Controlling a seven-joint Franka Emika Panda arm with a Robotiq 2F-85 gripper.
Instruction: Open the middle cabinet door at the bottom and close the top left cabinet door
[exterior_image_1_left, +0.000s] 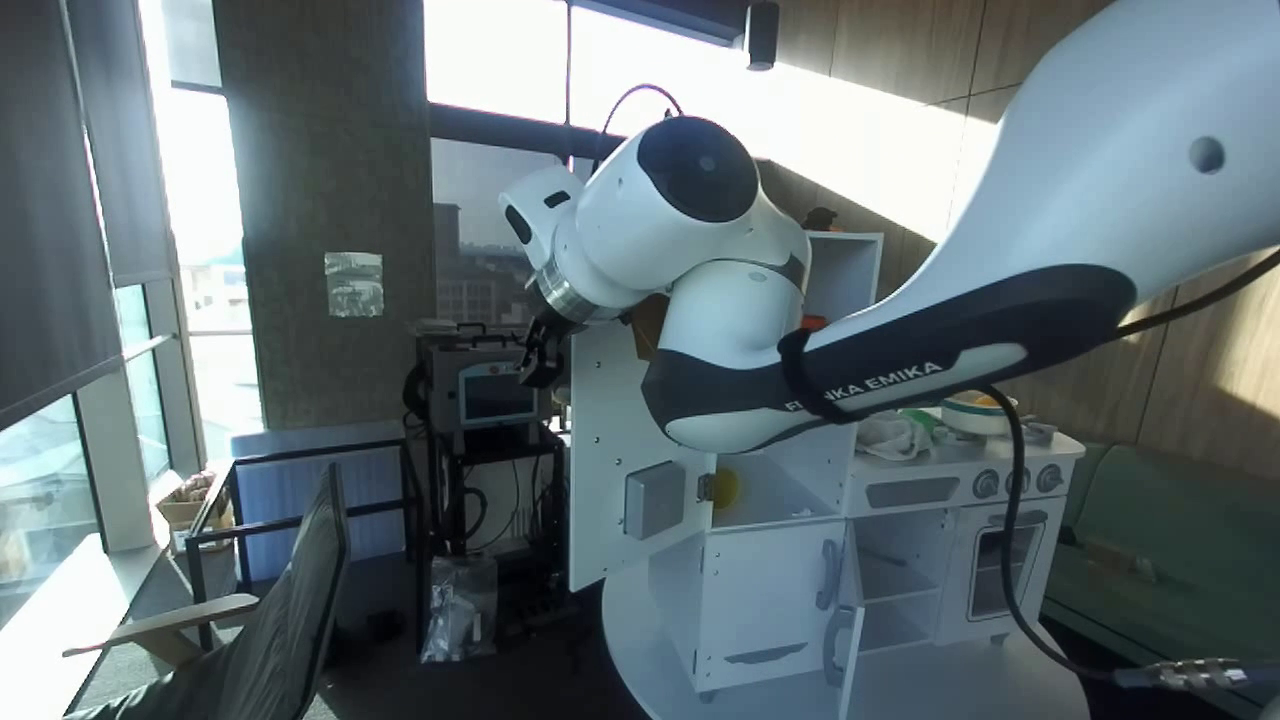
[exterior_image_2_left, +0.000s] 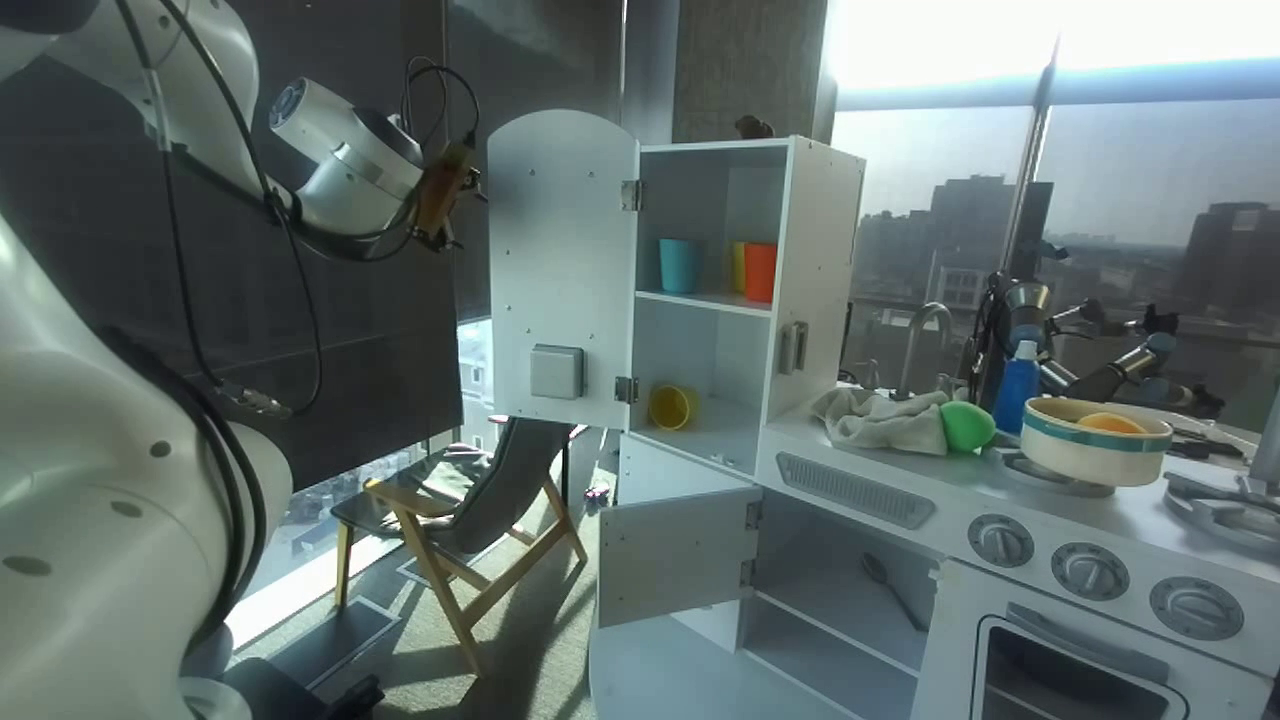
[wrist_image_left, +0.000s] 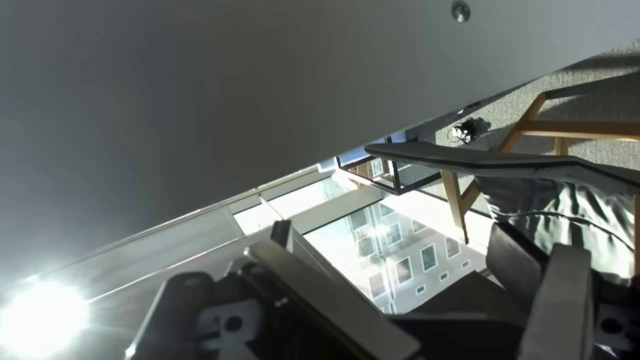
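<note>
1. In an exterior view: the top left cabinet door (exterior_image_2_left: 560, 270), open; below it, the middle cabinet door at the bottom (exterior_image_2_left: 678, 560), also open — opening judged done, closing in hand.
2. In an exterior view: gripper (exterior_image_1_left: 537, 366) near the top left cabinet door's free edge; next, presumably, a push on its outer face.
3. Wrist view: fingers (wrist_image_left: 560, 295) widely parted, nothing held — a gap unclear in both exterior views.
</note>
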